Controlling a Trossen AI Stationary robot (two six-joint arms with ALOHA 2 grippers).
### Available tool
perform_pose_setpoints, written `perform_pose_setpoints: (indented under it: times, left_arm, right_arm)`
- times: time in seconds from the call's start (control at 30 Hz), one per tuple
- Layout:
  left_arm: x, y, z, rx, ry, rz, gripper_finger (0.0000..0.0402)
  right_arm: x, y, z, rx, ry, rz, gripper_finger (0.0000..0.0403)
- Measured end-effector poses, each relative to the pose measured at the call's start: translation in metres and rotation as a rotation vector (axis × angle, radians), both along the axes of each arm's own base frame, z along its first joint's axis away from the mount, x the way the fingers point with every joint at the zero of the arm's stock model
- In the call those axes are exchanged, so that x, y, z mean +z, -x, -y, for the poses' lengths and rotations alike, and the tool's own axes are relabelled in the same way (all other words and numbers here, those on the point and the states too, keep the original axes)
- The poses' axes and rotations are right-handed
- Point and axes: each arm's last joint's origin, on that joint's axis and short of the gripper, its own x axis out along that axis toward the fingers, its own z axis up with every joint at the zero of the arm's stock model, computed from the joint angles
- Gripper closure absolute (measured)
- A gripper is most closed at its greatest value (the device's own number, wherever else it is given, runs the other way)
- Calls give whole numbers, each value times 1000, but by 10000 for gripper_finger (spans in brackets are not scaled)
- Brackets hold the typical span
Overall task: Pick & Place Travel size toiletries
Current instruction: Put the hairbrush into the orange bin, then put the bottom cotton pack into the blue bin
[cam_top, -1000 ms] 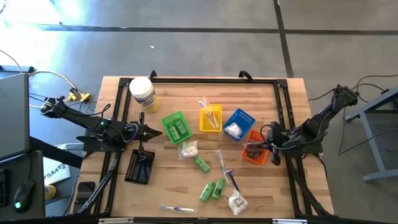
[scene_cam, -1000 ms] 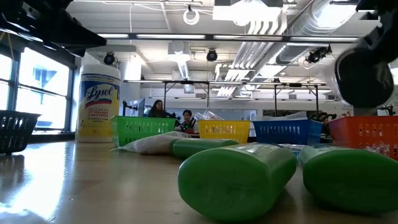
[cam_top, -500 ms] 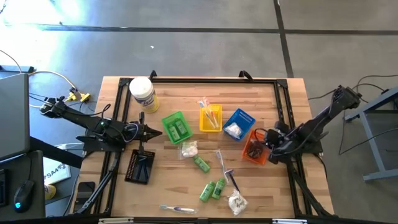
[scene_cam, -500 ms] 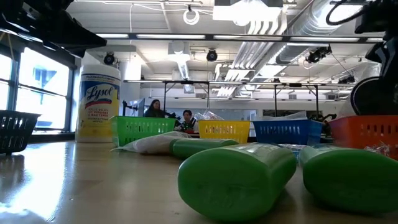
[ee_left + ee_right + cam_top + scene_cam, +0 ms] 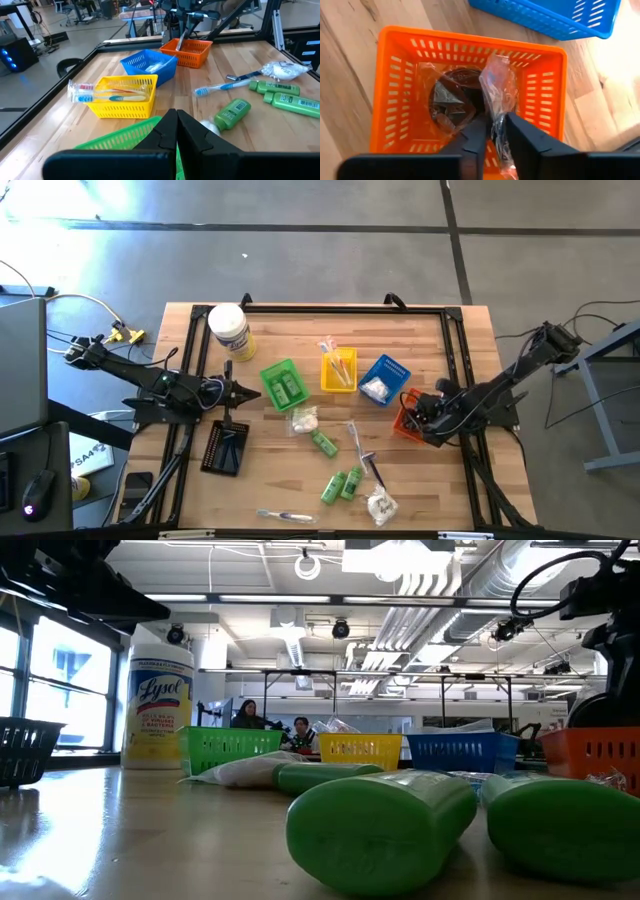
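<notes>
One right gripper (image 5: 492, 131) over orange tray (image 5: 400, 85).

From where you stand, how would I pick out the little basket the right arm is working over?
Find the row of coloured baskets across the middle of the wooden table. The last one toward the right arm is the orange basket, just past the blue basket. It alone is orange, holds dark round sachets in clear wrap, and has the right fingers over it.

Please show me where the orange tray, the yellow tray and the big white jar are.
orange tray (image 5: 400, 90): right wrist view, on its slotted wall.
yellow tray (image 5: 125, 102): left wrist view, on its near wall.
big white jar (image 5: 229, 329): high view, on its top.
</notes>
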Motion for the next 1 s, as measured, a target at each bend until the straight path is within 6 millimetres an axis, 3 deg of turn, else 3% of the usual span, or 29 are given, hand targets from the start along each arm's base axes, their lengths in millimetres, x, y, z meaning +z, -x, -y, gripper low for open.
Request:
perform_pose_setpoints:
  times: [0.3, 0.5, 0.63, 0.73, 0.87, 1.0]
  left_arm:
    - [-5, -5, 2, 3, 10, -39, 401]
    - [-8, -10, 4, 2, 5, -62, 401]
    - [-8, -13, 5, 1, 7, -55, 401]
    - [-8, -13, 5, 1, 7, -50, 401]
    - [-5, -11, 4, -3, -6, -31, 401]
    - [0, -6, 3, -6, 4, 10, 401]
  right_arm:
    - [12, -4, -6, 50, -111, 16, 194]
    - [25, -9, -10, 86, -149, 49, 152]
    - [37, -15, -13, 93, -149, 136, 150]
    - [53, -25, -22, 167, -88, 354, 162]
    - [76, -29, -42, 281, 11, 666, 200]
    - [79, -25, -61, 454, 24, 771, 260]
